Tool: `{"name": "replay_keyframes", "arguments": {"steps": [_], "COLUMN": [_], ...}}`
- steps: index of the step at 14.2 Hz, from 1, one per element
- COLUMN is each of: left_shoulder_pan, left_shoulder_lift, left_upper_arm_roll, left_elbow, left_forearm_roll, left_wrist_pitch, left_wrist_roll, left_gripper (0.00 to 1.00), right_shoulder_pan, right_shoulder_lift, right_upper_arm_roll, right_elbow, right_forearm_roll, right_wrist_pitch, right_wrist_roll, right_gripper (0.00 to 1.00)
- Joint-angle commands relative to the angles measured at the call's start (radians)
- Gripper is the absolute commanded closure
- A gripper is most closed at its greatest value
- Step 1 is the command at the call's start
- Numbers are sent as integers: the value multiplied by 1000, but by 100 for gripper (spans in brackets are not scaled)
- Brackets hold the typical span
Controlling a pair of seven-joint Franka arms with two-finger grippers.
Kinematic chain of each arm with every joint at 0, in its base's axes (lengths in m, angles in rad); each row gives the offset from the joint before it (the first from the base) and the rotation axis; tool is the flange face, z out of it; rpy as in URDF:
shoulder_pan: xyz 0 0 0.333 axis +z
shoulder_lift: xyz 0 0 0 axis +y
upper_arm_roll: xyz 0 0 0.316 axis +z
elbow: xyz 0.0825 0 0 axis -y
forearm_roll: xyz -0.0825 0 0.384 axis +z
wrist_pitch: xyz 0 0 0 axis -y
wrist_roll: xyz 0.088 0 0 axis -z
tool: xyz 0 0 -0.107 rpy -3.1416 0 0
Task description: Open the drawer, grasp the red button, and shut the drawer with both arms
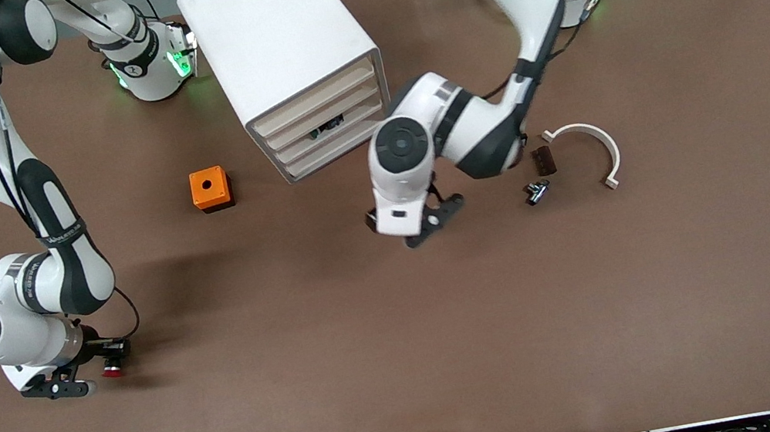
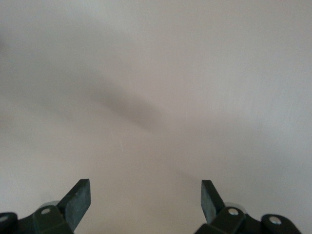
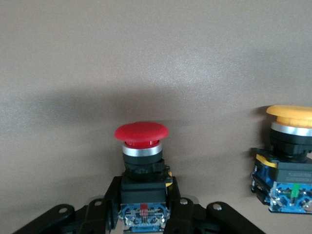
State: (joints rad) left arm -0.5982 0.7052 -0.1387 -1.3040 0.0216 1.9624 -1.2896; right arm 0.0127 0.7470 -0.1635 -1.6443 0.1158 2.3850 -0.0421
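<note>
Two dark fingertips (image 2: 78, 200) of the left gripper (image 2: 146, 202) set wide apart, nothing between them; below, a plain pale surface (image 2: 161, 73), probably the tabletop, washed out; crossed by a soft diagonal shadow (image 2: 129, 109).

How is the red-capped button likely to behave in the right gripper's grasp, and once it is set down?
The button looks rigid, so the right gripper, clamped on its squarish black body, probably holds it securely. Its wide domed cap sits atop a narrower body, so it may tip if released upright. It seems small and light.
</note>
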Motion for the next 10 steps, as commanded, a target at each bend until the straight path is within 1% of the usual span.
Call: {"name": "replay_keyframes", "arguments": {"steps": [1,2,3,4,6,8,10], "left_shoulder_pan": [101,148,187,230,322,374,426], "left_shoulder_lift": [-110,-136,-159,-189,-243,-288,-331], "left_upper_arm_roll": [-4,-4,-4,-2,-6,-4,-6], "left_elbow": [-31,-29,-29,-29,-29,-29,-29], "left_forearm_roll": [78,81,81,80,81,80,81], "left_wrist_pitch": [-32,-65,-86,-120,-166,-215,-261], "left_wrist_roll": [51,120,194,275,427,571,666], "left_gripper": [0,0,0,0,0,0,0], "right_shoulder_pan": [-34,-34,-31,-34,-34,-23,-19], "right_shoulder_lift": [37,37,37,37,35,28,11], "right_upper_arm_roll": [15,15,16,16,16,16,16], "right_elbow": [52,52,52,52,67,83,87], "right_forearm_roll": [-5,-5,-4,-1,1,-1,-2], "right_wrist_pitch": [-6,-6,-6,-4,-6,-24,-62], "right_wrist_roll": [-30,-30,-28,-28,-27,-25,-25], "right_gripper": [97,77,33,1,0,0,0]}}
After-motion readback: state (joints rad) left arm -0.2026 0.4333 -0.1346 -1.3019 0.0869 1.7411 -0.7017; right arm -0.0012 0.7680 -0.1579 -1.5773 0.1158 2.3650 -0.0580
